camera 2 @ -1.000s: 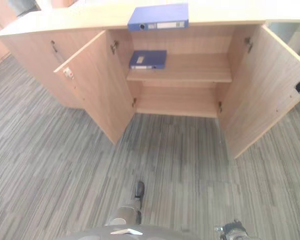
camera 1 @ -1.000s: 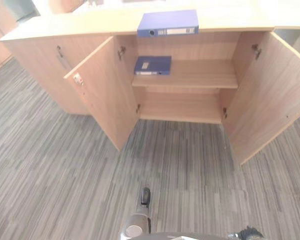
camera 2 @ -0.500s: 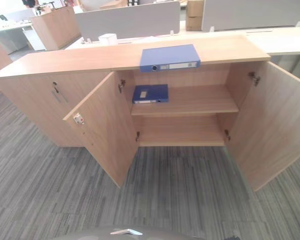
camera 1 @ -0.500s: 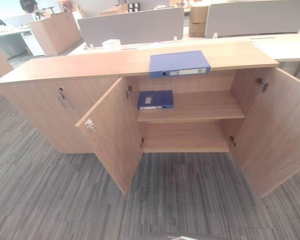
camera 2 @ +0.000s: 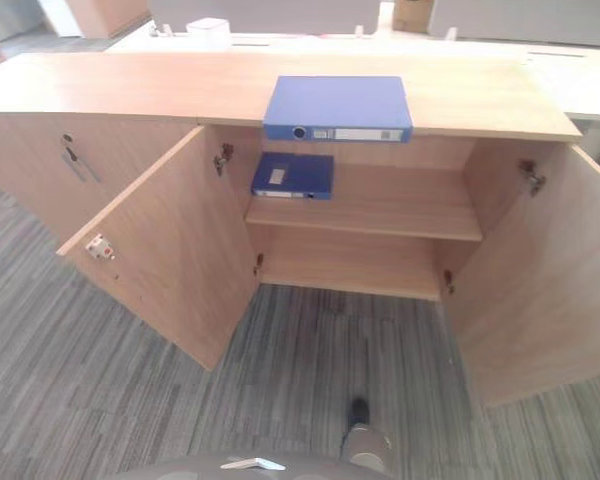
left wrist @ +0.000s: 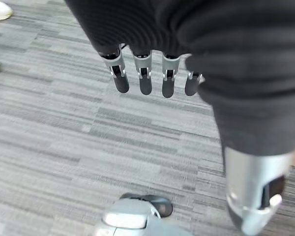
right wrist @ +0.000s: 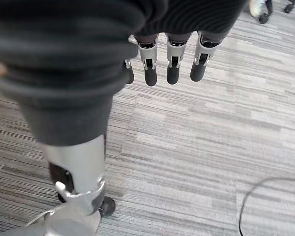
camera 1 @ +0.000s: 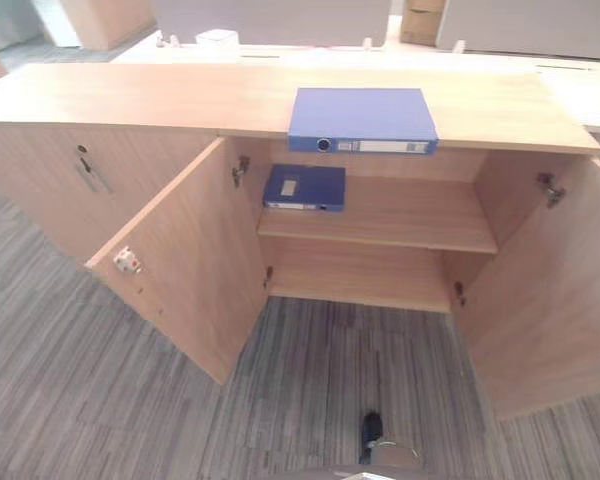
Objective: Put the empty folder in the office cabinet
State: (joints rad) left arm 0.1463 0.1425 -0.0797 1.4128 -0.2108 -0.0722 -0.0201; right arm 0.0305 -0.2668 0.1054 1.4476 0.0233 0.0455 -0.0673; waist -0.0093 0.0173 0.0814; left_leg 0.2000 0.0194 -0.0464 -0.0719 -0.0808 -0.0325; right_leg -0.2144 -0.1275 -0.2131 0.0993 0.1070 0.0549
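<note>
A big blue folder (camera 1: 361, 119) lies flat on top of the wooden office cabinet (camera 1: 100, 95), at about 12 o'clock in the head views, with its spine facing the robot at the front edge of the top. Both cabinet doors stand wide open: the left door (camera 1: 185, 265) swings out toward 9 o'clock and the right door (camera 1: 545, 290) toward 3 o'clock. Inside, a smaller blue folder (camera 1: 304, 187) lies flat on the left end of the upper shelf (camera 1: 410, 215), just under the big folder. The lower shelf (camera 1: 360, 275) sits under that. Grey striped carpet (camera 1: 70, 400) covers the floor in front of the cabinet. The left robot hand (left wrist: 152, 73) hangs over the carpet with its fingers straight and loose, and it holds nothing. The right robot hand (right wrist: 169, 59) hangs over the carpet the same way, fingers straight and loose, with nothing in it. A white box (camera 1: 216, 38) sits far back past the cabinet, near 11 o'clock.
</note>
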